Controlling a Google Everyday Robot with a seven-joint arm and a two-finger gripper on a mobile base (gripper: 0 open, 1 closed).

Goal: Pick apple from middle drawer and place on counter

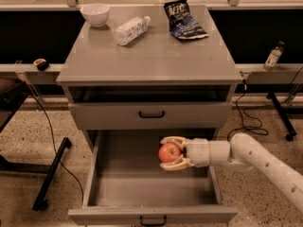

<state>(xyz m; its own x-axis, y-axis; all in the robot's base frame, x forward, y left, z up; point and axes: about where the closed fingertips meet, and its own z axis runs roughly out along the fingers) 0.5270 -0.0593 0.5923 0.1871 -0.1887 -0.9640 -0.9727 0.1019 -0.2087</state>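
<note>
The red apple point(169, 152) sits between the two pale fingers of my gripper point(166, 153), which is shut on it and holds it above the floor of the open middle drawer point(118, 193). The white arm reaches in from the lower right. The drawer is pulled out with its black handle at the front bottom edge. The grey counter point(151, 51) is the cabinet top above, well above the gripper.
On the counter stand a white bowl point(94, 14) at the back left, a plastic bottle point(129, 30) lying on its side, and a dark chip bag point(182, 20) at the back right. A closed drawer face point(151, 113) sits between counter and open drawer. Cables lie on the floor.
</note>
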